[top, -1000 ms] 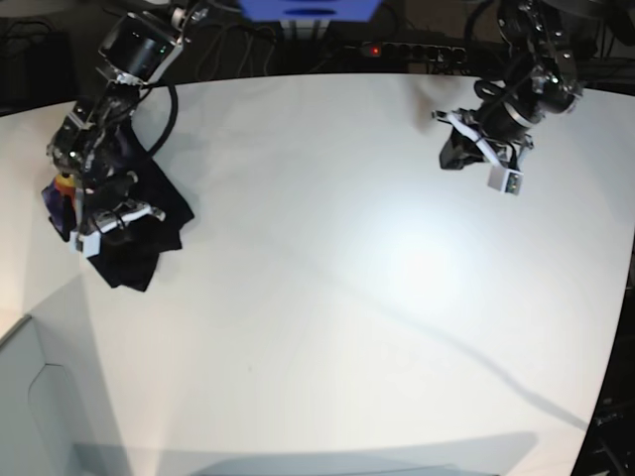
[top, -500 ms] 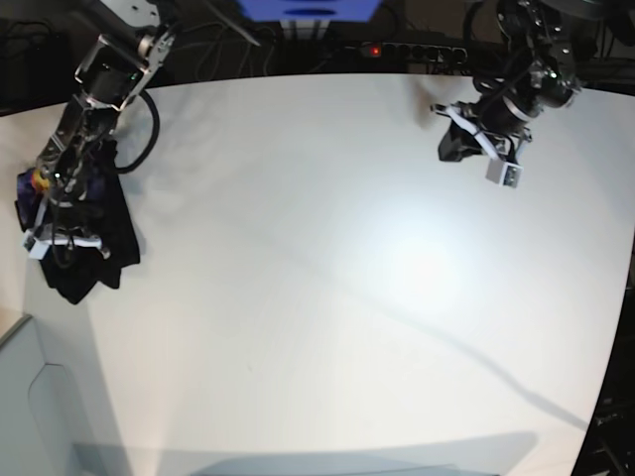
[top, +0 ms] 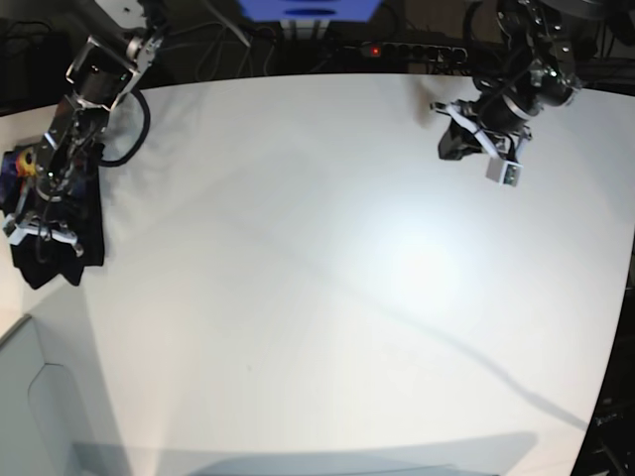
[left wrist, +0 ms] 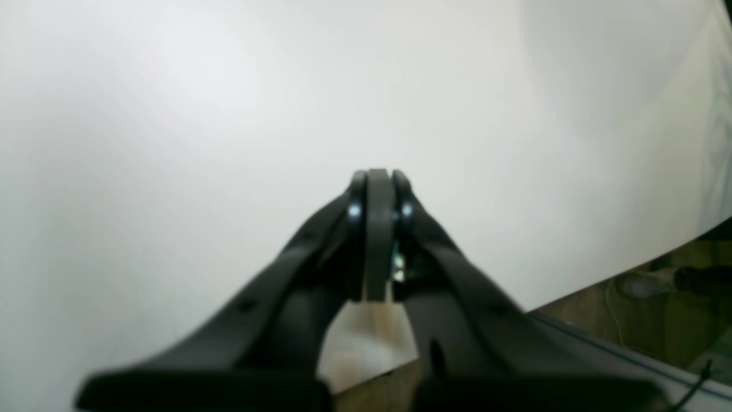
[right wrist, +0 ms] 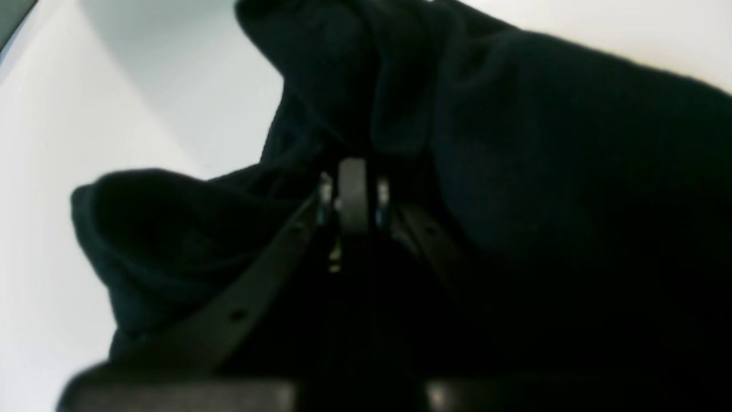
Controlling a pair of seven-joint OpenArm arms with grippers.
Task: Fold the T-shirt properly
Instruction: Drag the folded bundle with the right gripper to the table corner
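Note:
The black T-shirt (top: 55,253) hangs bunched at the far left edge of the white table (top: 347,297), with a bit of yellow-orange and purple print (top: 24,165) showing near its top. My right gripper (top: 42,230) is shut on the T-shirt. In the right wrist view dark folds of the T-shirt (right wrist: 572,171) wrap around the right gripper (right wrist: 353,171), whose jaws are pressed together. My left gripper (top: 453,147) hovers over the table's far right corner, shut, and in its own view the left gripper (left wrist: 377,178) holds nothing.
A power strip (top: 417,50) and cables lie behind the table's back edge. A grey box (top: 35,397) stands at the lower left. In the left wrist view the table's edge (left wrist: 629,269) runs close by, with floor beyond.
My right arm has swung left, carrying the bunched T-shirt from the table's left part out to its left edge. The left arm has hardly moved.

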